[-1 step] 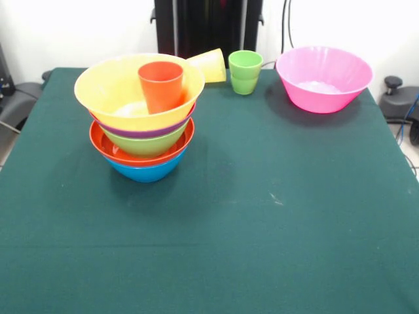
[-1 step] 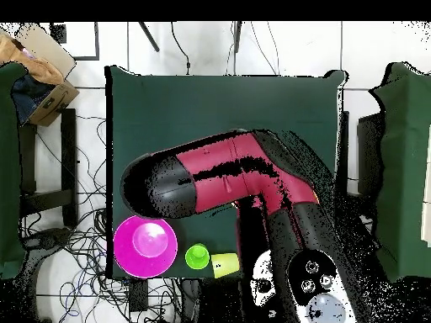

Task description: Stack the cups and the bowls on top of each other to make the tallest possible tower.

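Observation:
The tower (image 1: 144, 124) stands left of the table's middle in the front view. It is a nest of bowls: blue at the bottom, then red-orange, green, purple and a large yellow-orange bowl (image 1: 124, 88) on top. A red cup (image 1: 161, 85) stands upright inside that top bowl. Behind the tower a yellow cup (image 1: 209, 64) lies on its side. A green cup (image 1: 245, 72) stands upright beside it. The large pink bowl (image 1: 323, 77) sits apart at the far right. Neither view shows the gripper. In the overhead view the arm hides the tower.
The red and black arm (image 2: 227, 177) lies folded over the table near the base in the overhead view. There the pink bowl (image 2: 146, 246), green cup (image 2: 197, 256) and yellow cup (image 2: 224, 266) line the table edge. Cables and a cardboard box (image 2: 42, 71) lie off the table.

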Controlling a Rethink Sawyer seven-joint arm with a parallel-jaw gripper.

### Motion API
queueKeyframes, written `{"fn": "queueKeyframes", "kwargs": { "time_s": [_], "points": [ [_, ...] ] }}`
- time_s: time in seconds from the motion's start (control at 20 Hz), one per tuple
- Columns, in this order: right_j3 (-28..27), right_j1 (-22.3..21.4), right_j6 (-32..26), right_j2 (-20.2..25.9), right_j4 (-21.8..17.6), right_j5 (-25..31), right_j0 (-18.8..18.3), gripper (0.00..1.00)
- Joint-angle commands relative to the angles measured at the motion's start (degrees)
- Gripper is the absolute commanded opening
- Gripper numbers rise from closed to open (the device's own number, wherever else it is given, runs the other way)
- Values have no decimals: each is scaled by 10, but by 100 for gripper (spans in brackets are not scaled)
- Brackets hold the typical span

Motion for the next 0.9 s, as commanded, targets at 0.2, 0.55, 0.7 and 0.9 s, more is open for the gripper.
{"fn": "queueKeyframes", "kwargs": {
  "time_s": [0.2,0.55,0.7,0.9],
  "points": [
    [23,139,127,-92,-18,-35,14,100],
    [20,195,97,-78,6,-96,-14,100],
    [12,211,100,-83,-3,-110,-12,100],
    [-4,237,101,-105,-31,-114,9,100]
  ]
}}
